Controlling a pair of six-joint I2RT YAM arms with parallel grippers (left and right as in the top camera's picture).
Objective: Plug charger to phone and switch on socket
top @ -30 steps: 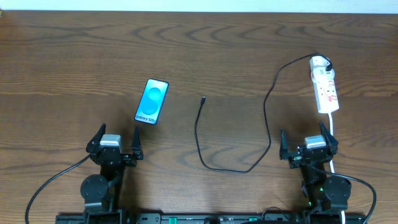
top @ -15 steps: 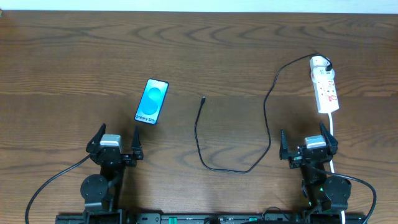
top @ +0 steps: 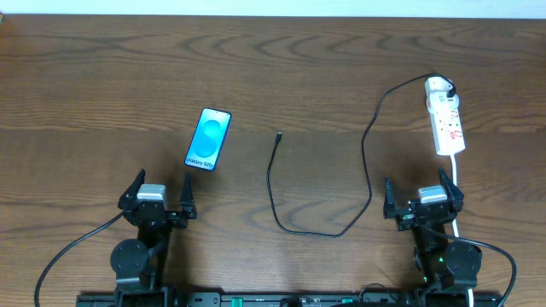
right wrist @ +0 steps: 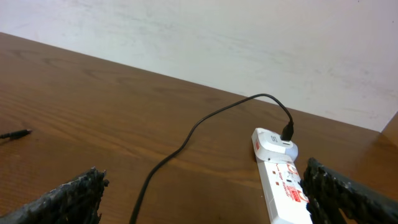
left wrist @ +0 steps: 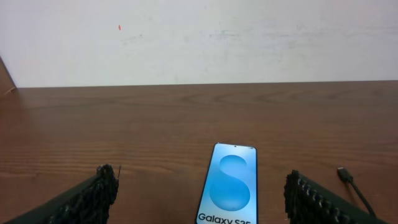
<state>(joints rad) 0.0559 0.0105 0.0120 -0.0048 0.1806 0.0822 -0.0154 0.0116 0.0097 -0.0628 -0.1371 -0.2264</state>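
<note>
The phone [top: 209, 139] lies screen up at centre left, its bright blue screen reading "Galaxy S25"; it also shows in the left wrist view [left wrist: 231, 185]. The charger cable [top: 290, 224] runs in a loop from the white plug on the socket [top: 445, 122] at far right to its free plug tip [top: 279, 135] right of the phone. The tip shows in the left wrist view [left wrist: 343, 174] and in the right wrist view [right wrist: 18, 134]. The socket also shows in the right wrist view [right wrist: 281, 180]. My left gripper [top: 159, 199] is open, near the front edge below the phone. My right gripper [top: 422, 203] is open, just below the socket.
The socket's thick white cord [top: 458, 183] runs toward the front edge beside my right gripper. A pale wall [left wrist: 199, 37] stands behind the table's far edge.
</note>
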